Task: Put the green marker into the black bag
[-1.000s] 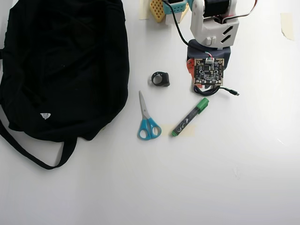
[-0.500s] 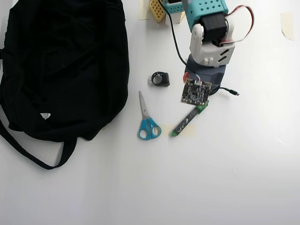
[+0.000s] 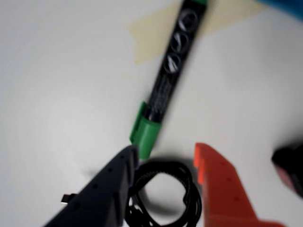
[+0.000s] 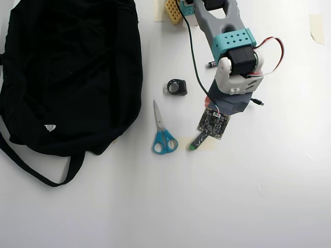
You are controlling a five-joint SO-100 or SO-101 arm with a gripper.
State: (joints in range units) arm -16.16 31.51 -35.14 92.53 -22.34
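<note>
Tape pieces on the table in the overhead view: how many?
3. One tape piece at the top edge beside the bag, one at the top right, one under the marker. The arm may hide more.

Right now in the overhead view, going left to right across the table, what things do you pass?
black bag → blue-handled scissors → small black ring-shaped object → green marker, mostly hidden under the arm → strip of tape at the right edge.
</note>
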